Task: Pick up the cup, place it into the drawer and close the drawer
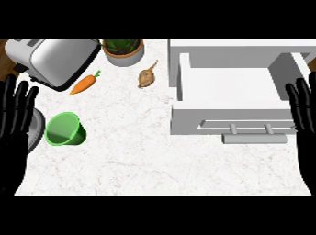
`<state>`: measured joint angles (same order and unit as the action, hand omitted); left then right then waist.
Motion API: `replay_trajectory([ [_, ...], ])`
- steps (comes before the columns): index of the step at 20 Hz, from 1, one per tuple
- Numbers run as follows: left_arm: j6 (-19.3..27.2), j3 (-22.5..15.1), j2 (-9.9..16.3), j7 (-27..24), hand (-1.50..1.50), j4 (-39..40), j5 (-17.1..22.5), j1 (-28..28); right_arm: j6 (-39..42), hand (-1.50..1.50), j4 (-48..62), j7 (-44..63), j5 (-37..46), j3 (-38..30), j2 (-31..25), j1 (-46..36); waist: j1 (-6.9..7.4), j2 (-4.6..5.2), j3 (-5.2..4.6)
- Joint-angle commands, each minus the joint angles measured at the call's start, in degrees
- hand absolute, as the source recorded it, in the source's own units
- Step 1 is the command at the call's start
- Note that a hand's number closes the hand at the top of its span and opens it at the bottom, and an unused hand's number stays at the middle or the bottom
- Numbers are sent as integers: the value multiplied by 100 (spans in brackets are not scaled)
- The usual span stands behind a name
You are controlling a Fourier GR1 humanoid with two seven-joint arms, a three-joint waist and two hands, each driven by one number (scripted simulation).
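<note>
A green cup [65, 129] stands upright on the marble counter [154, 156] at the left, its mouth facing up. A white drawer [228, 82] stands pulled open at the right, its inside bare, with a metal handle [245, 126] on its front. My left hand [8, 119] rests open at the left edge, fingers up, just left of the cup and apart from it. At the right edge my right hand [313, 114] rests open, fingers up, beside the drawer's right wall.
A silver toaster [49, 59] sits at the back left. An orange carrot [85, 83] and a beige garlic bulb [146, 76] lie behind the cup. A potted plant [123, 50] stands at the back centre. A grey round object [34, 131] shows partly behind my left hand.
</note>
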<state>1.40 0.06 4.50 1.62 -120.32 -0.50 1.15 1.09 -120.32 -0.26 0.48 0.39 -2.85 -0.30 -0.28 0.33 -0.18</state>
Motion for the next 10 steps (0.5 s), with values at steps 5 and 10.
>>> replay_trajectory([
  [5,-2018,1015,1127,-646,-150,724,2146,-244,121,-150,-38,-94,-146,-218,-151,-82,-6,-31,5],
  [10,-2454,1453,1226,-50,-150,1895,3361,-89,487,-150,186,750,-148,229,-356,-226,27,-18,6],
])
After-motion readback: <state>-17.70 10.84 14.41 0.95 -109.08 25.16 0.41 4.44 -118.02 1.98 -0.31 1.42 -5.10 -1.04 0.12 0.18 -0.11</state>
